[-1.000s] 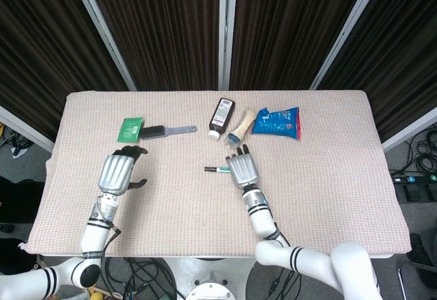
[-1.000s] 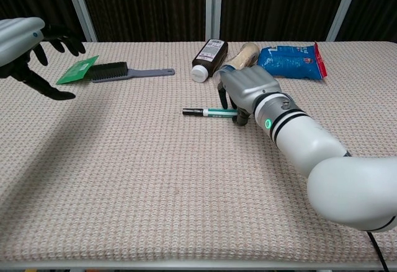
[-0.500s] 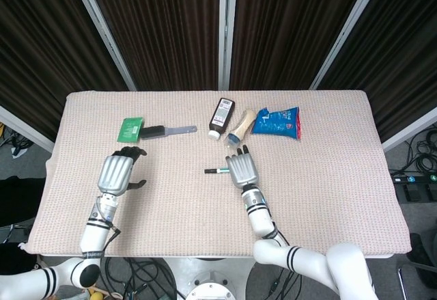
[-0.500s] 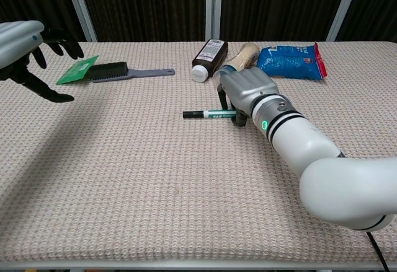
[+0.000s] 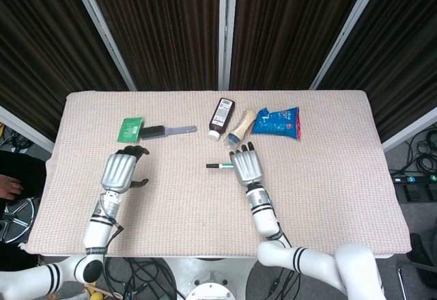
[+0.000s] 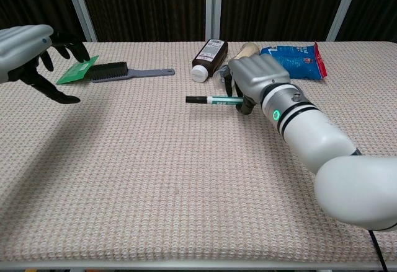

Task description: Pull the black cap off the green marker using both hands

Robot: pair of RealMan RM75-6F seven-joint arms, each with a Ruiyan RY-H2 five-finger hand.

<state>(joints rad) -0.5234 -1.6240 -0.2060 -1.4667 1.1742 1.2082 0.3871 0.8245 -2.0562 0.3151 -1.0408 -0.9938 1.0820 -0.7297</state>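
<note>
The green marker (image 6: 220, 100) lies level, its black cap (image 6: 195, 99) pointing left, and it hangs a little above the cloth. My right hand (image 6: 254, 80) grips its right end, fingers curled down around the barrel. In the head view the marker (image 5: 220, 166) sticks out to the left of the right hand (image 5: 247, 165). My left hand (image 5: 119, 171) hovers far to the left of the marker, empty, with its fingers spread; in the chest view the left hand (image 6: 25, 49) shows at the left edge.
A black brush (image 5: 164, 131) and a green card (image 5: 130, 128) lie behind the left hand. A dark bottle (image 5: 220, 117), a tan bottle (image 5: 240, 126) and a blue bag (image 5: 276, 121) lie just behind the right hand. The table (image 5: 328, 197) is covered with beige cloth.
My right hand has closed on the marker and raised it slightly off the cloth, moving a little farther back. The left hand has barely shifted.
</note>
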